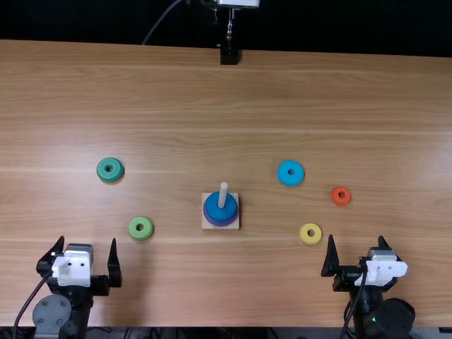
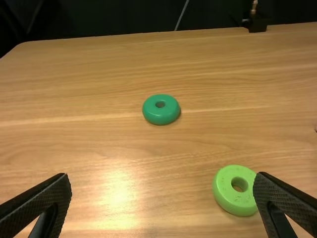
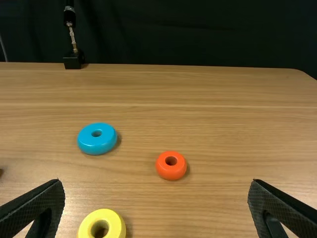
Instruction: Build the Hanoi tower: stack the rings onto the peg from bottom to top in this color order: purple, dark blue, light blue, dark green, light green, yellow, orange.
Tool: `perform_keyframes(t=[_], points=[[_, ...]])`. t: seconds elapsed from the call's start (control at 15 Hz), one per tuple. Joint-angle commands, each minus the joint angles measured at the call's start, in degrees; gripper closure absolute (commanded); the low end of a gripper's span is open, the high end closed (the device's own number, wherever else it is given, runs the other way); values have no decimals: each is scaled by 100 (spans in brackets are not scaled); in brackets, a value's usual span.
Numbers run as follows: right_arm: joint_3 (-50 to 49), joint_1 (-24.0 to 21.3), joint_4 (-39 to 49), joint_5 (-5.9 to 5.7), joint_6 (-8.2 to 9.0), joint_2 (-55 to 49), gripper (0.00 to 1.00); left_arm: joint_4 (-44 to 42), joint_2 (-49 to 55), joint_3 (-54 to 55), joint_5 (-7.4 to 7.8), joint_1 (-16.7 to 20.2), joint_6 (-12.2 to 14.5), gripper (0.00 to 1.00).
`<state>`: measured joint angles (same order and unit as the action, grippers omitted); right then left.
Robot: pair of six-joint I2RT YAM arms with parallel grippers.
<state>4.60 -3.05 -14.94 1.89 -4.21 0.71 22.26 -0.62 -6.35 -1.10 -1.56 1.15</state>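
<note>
Two rings are on the wooden peg (image 1: 223, 194), roughly midway between the two pairs of jaws and a little farther out than their tips: the dark blue ring (image 1: 220, 214) lies on top of the purple ring (image 1: 220, 224), which seems to sit flat on the square base (image 1: 207, 224), though the dark blue one covers most of it. The left gripper (image 1: 88, 241) has its jaws spread wide with nothing between them. Just beside its right finger, a touch beyond the tip, the light green ring (image 1: 147, 230) lies on the table (image 1: 226, 282); the dark green ring (image 1: 102, 169) lies well out ahead of the same jaws, nearer the line of the right finger than the left. The right gripper (image 1: 357, 239) also holds its jaws wide apart, and they are empty. The yellow ring (image 1: 306, 239) is near its left finger, on the outer side. The orange ring (image 1: 335, 196) lies ahead of the opening, toward the left finger, and the light blue ring (image 1: 284, 174) is farther out, left of those jaws, beyond the yellow one
</note>
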Motion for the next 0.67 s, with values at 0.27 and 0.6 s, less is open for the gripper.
perform_keyframes(t=[0.27, 0.6], points=[[-372, -73, -411, -20, -1, -71, 0, 337, 62, 635, -69, -90, -115, 0], [-372, -73, -411, -20, -1, -71, 0, 337, 62, 635, -69, -81, -104, 0]])
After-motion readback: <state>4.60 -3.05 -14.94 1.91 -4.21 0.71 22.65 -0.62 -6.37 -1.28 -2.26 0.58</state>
